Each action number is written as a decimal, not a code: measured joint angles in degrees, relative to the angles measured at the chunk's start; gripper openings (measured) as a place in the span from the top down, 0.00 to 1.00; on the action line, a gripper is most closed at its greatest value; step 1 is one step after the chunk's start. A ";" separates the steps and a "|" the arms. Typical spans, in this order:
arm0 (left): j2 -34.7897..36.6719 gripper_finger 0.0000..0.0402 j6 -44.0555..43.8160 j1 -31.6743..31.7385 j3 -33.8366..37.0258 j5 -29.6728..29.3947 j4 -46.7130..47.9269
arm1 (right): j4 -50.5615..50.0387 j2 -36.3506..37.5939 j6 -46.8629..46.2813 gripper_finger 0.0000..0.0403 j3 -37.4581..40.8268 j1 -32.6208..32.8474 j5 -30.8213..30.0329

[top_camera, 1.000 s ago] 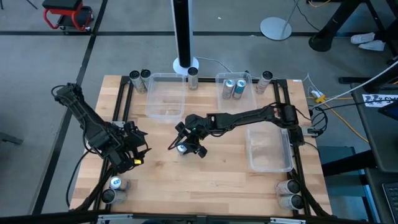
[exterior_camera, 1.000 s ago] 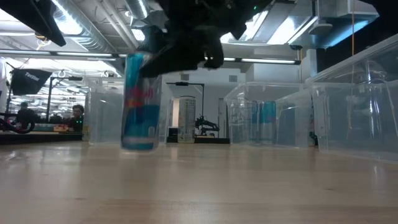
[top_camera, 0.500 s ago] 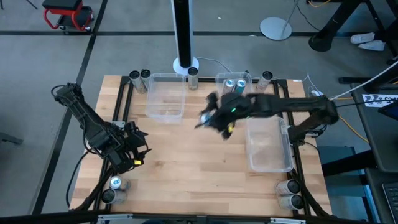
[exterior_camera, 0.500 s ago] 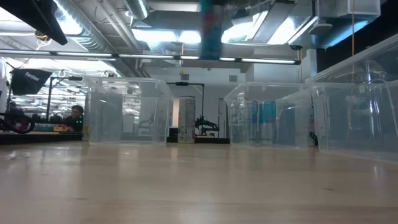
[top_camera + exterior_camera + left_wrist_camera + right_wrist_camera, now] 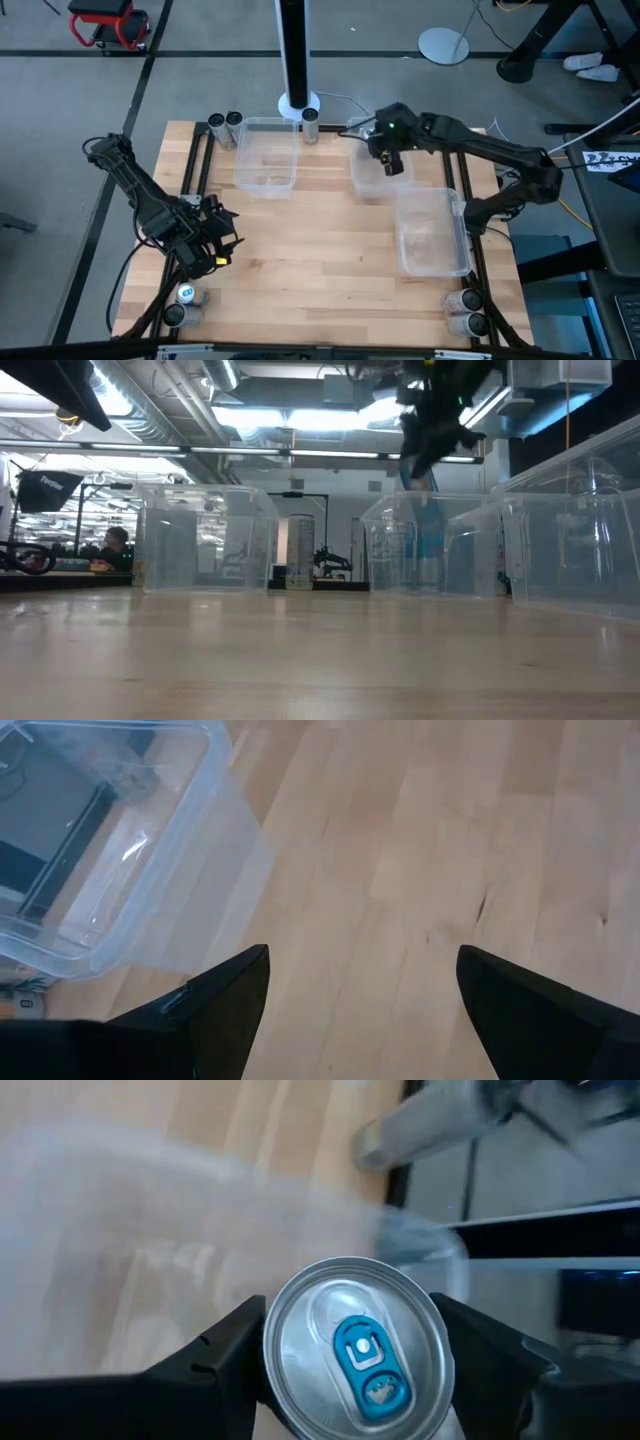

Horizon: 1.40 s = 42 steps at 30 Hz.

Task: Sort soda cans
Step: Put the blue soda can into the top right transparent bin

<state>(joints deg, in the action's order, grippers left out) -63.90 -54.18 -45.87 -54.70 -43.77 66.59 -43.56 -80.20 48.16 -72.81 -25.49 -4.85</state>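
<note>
My right gripper [image 5: 388, 160] [image 5: 352, 1315] is shut on a blue-and-silver soda can [image 5: 357, 1350] and hangs over the clear bin [image 5: 372, 182] at the table's far right. The arm hides what is in that bin in the high view. In the low view the gripper [image 5: 432, 422] is blurred above the bin, in which a blue can [image 5: 430, 545] stands. My left gripper [image 5: 215, 245] [image 5: 362, 960] waits open above the table's left side, with nothing between its fingers. My right gripper pinches the soda can between its two fingers [image 5: 220, 1365], which lie on opposite sides of its wall just under the top rim [image 5: 272, 1350]. The fingers slant down from above, along the can. The can's silver top with its blue tab faces the wrist. It is lifted clear.
A clear bin [image 5: 267, 152] stands at the far left and another bin [image 5: 432, 232] at the right. Cans stand outside the bins at the far edge [image 5: 224, 121] [image 5: 310, 115] [image 5: 428, 122], at the near left corner [image 5: 185, 293] and at the near right corner [image 5: 468, 300].
My right gripper has lifted the can off the middle of the table and swung it up and toward the far right, over the far right bin, tipping as it went. It has kept its hold on the can.
</note>
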 joint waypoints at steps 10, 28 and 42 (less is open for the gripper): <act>0.00 0.23 -0.89 0.00 0.00 -0.39 -0.04 | 14.42 2.00 0.09 0.41 16.03 -6.56 8.52; 0.00 0.23 -2.02 -0.01 0.00 -0.42 -0.23 | 19.58 1.98 0.22 0.23 21.66 -7.94 4.45; 0.00 0.23 -1.72 -0.01 0.00 -0.39 -1.30 | 10.54 2.95 0.16 0.14 17.22 -7.85 2.42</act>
<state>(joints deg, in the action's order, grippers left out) -63.90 -55.90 -45.87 -54.70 -44.15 65.28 -33.02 -77.25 48.31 -55.59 -33.34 -2.42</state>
